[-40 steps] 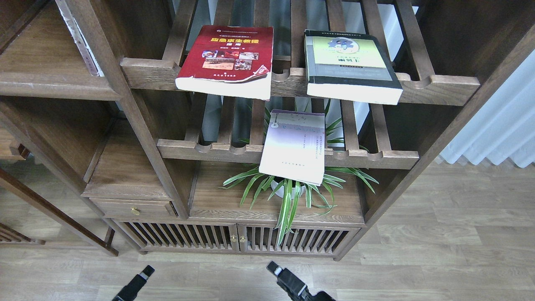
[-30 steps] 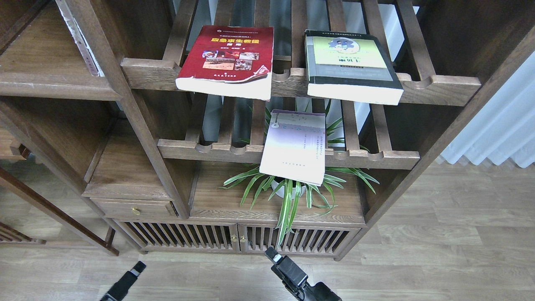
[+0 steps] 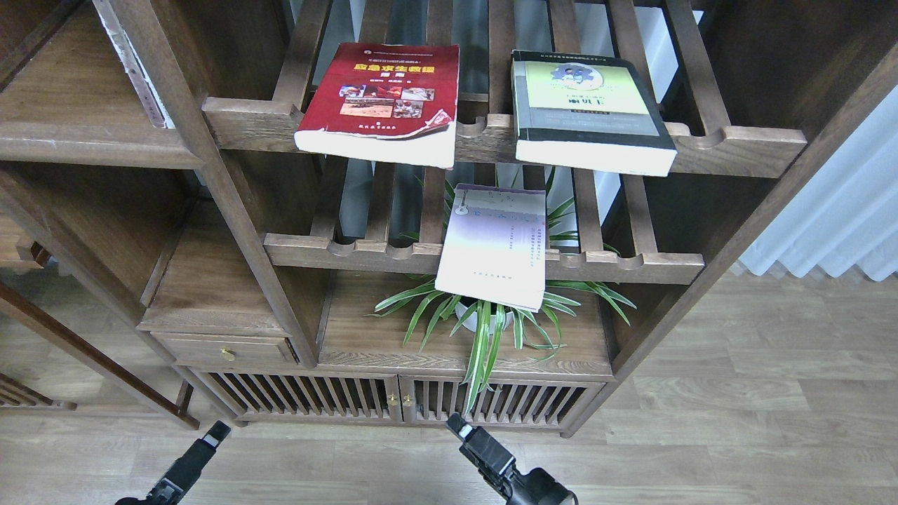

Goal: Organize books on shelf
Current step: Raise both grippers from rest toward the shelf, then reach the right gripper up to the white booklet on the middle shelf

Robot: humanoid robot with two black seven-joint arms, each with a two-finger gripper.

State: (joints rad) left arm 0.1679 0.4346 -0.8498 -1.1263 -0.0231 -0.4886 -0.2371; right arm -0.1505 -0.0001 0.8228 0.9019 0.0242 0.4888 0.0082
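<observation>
Books lie flat on slatted racks: red book (image 3: 379, 98), green book (image 3: 589, 112), lavender book (image 3: 494, 245), long axes running away, well above both fingers. Right fingers (image 3: 459, 426) are nearer the lavender book; left fingers (image 3: 214, 433) lower-left; spread cannot be told.

Three books (image 3: 382, 98) on slatted racks (image 3: 491, 133)

Left hand (image 3: 210, 435) and right hand (image 3: 459, 425) reach forward, low, well apart.

red book (image 3: 382, 98), green book (image 3: 589, 112), lavender book (image 3: 494, 245), slatted racks (image 3: 491, 137)
</observation>
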